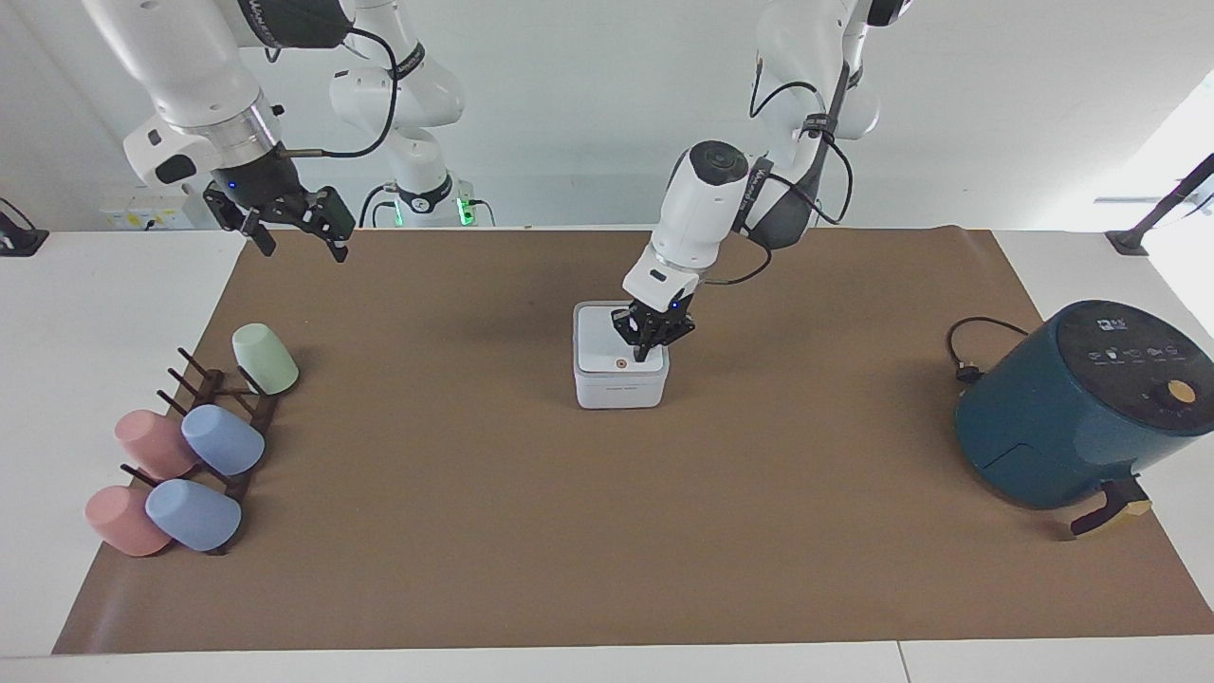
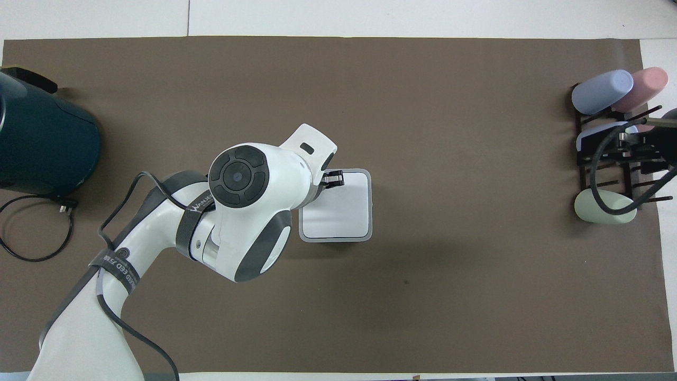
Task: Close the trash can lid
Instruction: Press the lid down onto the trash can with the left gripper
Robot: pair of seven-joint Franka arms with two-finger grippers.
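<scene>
The small white trash can stands in the middle of the brown mat. Its lid lies flat on the rim, the orange-ringed dot facing up. My left gripper is shut, and its tips rest on the lid's edge toward the left arm's end of the table. In the overhead view the left arm covers that side of the trash can, and the left gripper shows at the lid. My right gripper hangs open and waiting above the cup rack at the mat's side edge.
A dark teal air fryer with a black cord stands at the left arm's end. A dark rack holding several pastel cups sits at the right arm's end, and the right gripper hangs over it in the overhead view.
</scene>
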